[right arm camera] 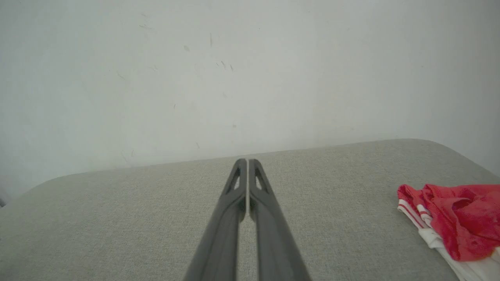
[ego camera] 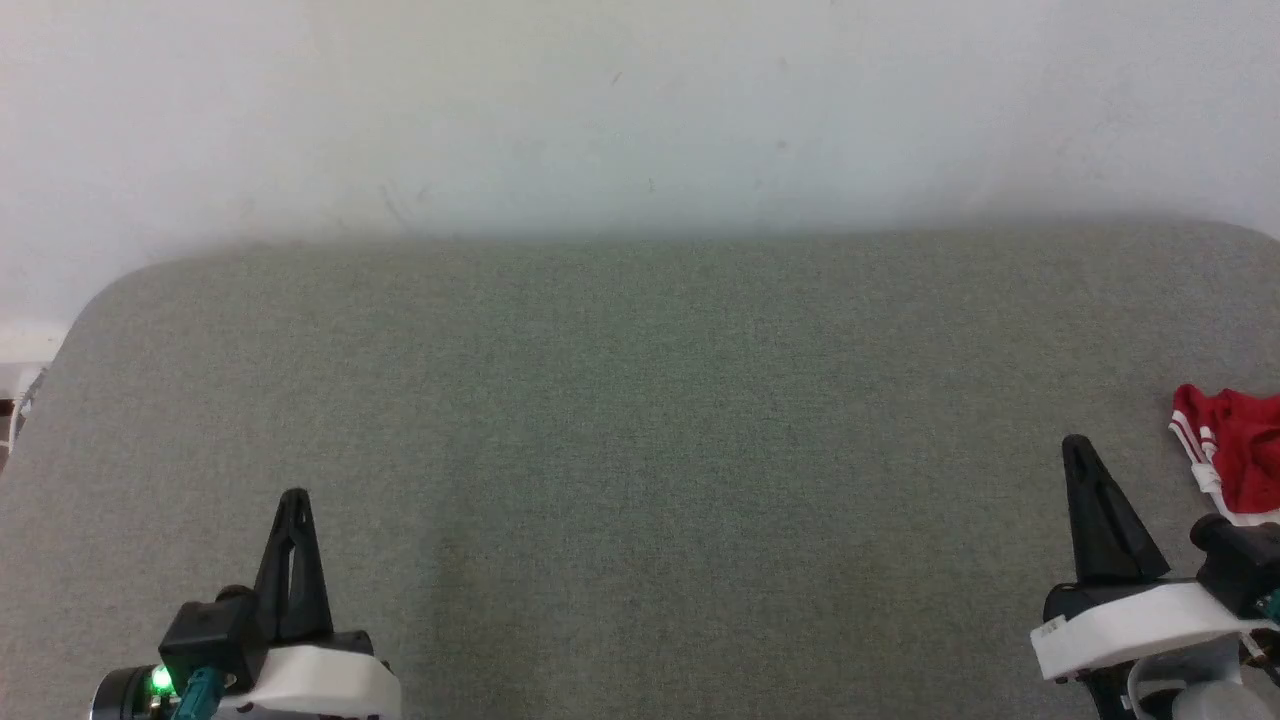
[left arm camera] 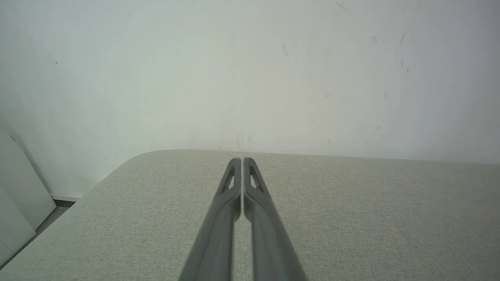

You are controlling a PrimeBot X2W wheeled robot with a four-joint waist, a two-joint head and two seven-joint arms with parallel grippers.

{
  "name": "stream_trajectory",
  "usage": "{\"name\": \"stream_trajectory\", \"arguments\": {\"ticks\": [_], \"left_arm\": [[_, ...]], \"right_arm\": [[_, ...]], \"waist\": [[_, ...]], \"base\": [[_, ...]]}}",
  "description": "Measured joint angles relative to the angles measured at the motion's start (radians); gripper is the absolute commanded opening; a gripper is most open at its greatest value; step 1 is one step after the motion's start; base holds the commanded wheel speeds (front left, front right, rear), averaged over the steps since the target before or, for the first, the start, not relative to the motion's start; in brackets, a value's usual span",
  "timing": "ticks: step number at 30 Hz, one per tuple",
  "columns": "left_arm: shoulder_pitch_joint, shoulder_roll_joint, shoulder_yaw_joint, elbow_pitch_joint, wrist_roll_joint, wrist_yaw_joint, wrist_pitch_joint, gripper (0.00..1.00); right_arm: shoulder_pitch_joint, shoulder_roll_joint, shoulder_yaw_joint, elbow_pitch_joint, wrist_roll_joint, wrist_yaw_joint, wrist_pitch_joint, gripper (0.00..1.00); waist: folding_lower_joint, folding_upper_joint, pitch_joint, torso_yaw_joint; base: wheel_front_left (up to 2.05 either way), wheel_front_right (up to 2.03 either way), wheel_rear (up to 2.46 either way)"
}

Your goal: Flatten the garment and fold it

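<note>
The garment [ego camera: 1235, 455] lies crumpled at the far right edge of the grey cushioned surface, red with a white sleeve edged in red-white stripes. In the right wrist view the garment [right arm camera: 453, 222] sits low on the right, apart from my fingers. My right gripper [ego camera: 1078, 450] is shut and empty, just left of the garment; its fingers [right arm camera: 247, 162] are pressed together. My left gripper [ego camera: 294, 500] stands at the lower left, far from the garment, shut on nothing, with its tips [left arm camera: 242, 160] touching.
The grey fabric surface [ego camera: 640, 450] spreads wide between the two grippers, with rounded far corners. A white wall [ego camera: 640, 110] rises right behind its far edge. At the far left, the floor and a pale panel [left arm camera: 19, 210] show beside the surface.
</note>
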Motion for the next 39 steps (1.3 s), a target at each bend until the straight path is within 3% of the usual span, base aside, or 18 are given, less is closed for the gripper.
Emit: {"name": "stream_trajectory", "arguments": {"ticks": [39], "left_arm": [[-0.008, 0.0, -0.03, -0.011, 0.012, 0.0, 0.076, 0.0]], "right_arm": [[0.0, 0.023, 0.004, -0.044, -0.092, 0.0, 0.079, 0.0]], "waist": [[0.0, 0.0, -0.001, -0.004]], "base": [[0.0, 0.0, 0.0]]}}
